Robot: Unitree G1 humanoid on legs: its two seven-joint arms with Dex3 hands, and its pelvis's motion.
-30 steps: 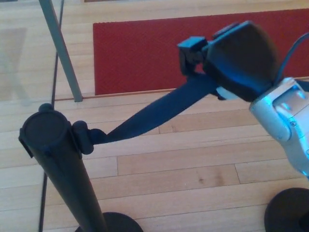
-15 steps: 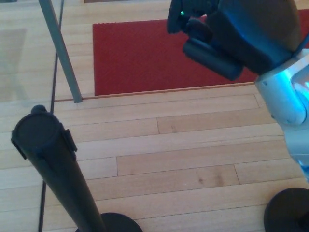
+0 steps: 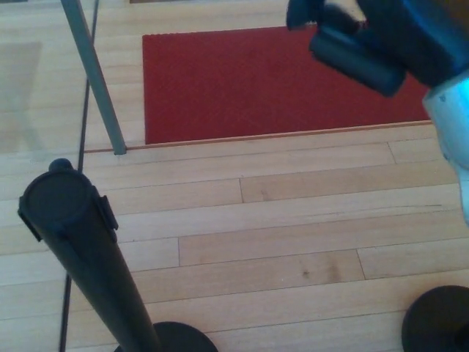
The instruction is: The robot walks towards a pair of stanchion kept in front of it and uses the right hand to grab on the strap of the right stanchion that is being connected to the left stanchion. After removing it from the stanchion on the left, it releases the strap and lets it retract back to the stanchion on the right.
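The left stanchion is a black post with a round cap, leaning up from its base at the lower left. No strap hangs from its cap, and only the strap's end shows in the head view. My right hand is raised at the top right, over the red carpet. Its thick fingers are closed on the strap's dark end piece. Only the round base of the right stanchion shows, at the bottom right corner. My left hand is out of sight.
A grey metal leg of a glass panel stands at the upper left on the wooden floor. A thin dark line runs down the floor beside it.
A second ago my right hand held the strap, still clipped to the left post. The strap has since come off with its end still in the hand, and the hand has risen up and to the right.
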